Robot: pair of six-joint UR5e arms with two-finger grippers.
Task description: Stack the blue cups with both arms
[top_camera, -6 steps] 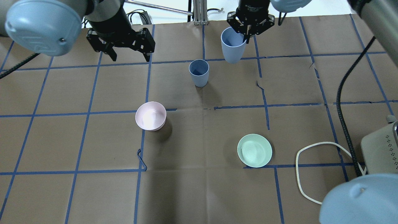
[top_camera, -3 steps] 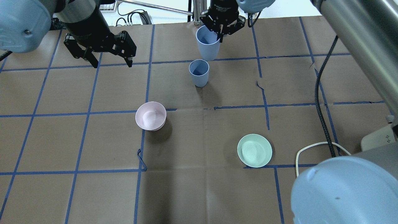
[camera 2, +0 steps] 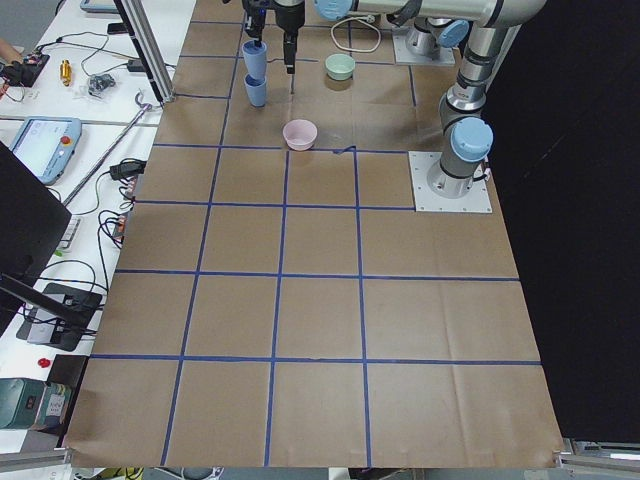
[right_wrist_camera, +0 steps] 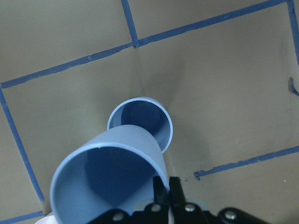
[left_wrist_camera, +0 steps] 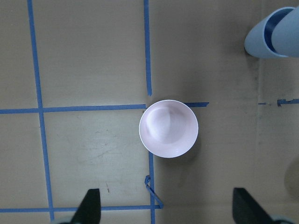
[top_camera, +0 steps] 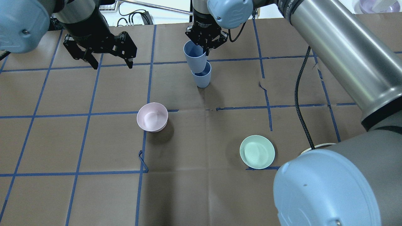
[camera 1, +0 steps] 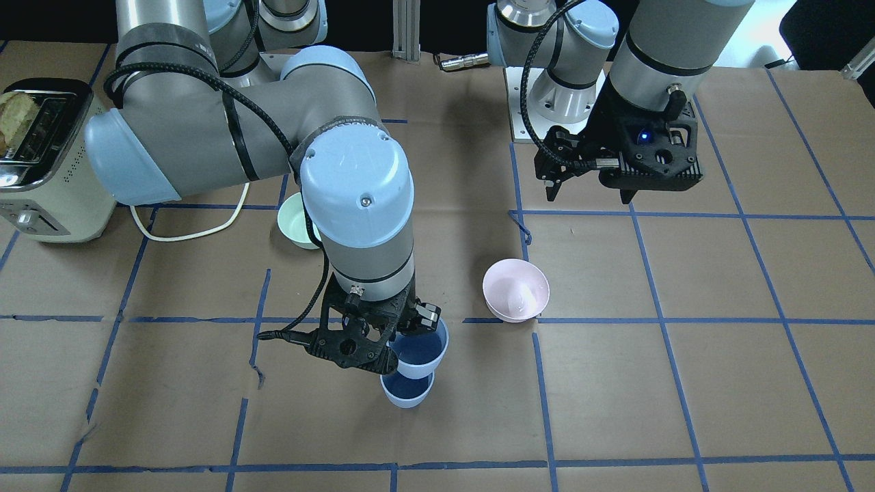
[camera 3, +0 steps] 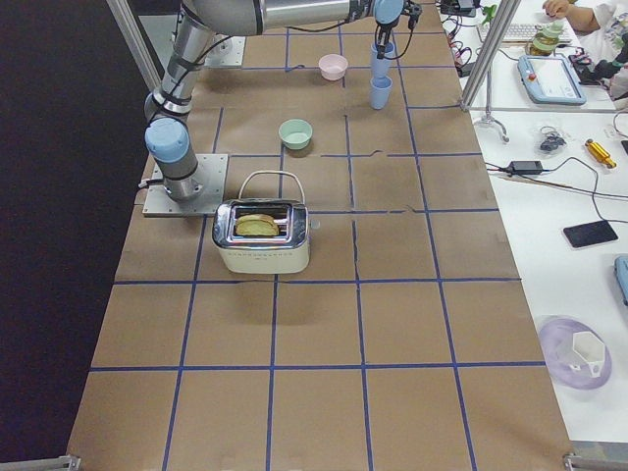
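One blue cup stands upright on the brown paper at the far middle of the table. My right gripper is shut on the rim of the second blue cup and holds it tilted, its base at the standing cup's mouth. The right wrist view shows the held cup over the left of the standing cup. In the front view they are the held cup and the standing cup. My left gripper hangs open and empty to the left, well clear of the cups.
A pale pink bowl sits left of centre, below my left gripper. A mint-green bowl sits at the near right. A toaster and its white cable lie near the right arm's base.
My right gripper has carried its cup to the left and down until its base meets the standing cup's mouth. My left gripper drew off to the left, then stayed still and open.
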